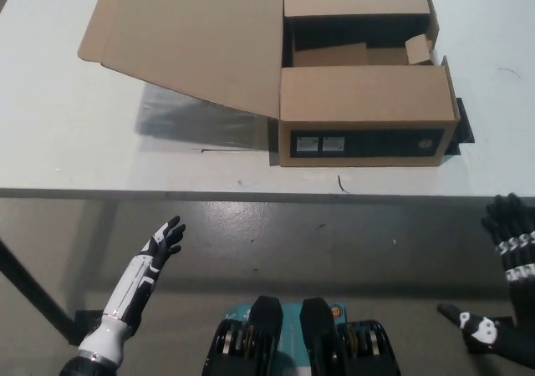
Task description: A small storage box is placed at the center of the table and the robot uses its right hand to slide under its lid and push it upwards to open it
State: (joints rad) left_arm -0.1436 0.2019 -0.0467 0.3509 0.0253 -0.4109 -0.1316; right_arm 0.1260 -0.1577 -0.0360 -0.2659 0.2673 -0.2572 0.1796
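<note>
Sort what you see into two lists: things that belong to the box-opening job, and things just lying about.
Belongs to the job:
cardboard storage box
its lid, swung open to the left
right hand, below the table edge

Just there:
white table
left hand, resting at lower left, fingers apart
black mark on the table

White table (67,142) — grey floor (334,251)

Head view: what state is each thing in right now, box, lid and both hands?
Cardboard storage box: open, on the white table.
Lid: swung up and out to the left.
Left hand: open, holding nothing, below the table edge.
Right hand: open, holding nothing, low at the right, clear of the box.
</note>
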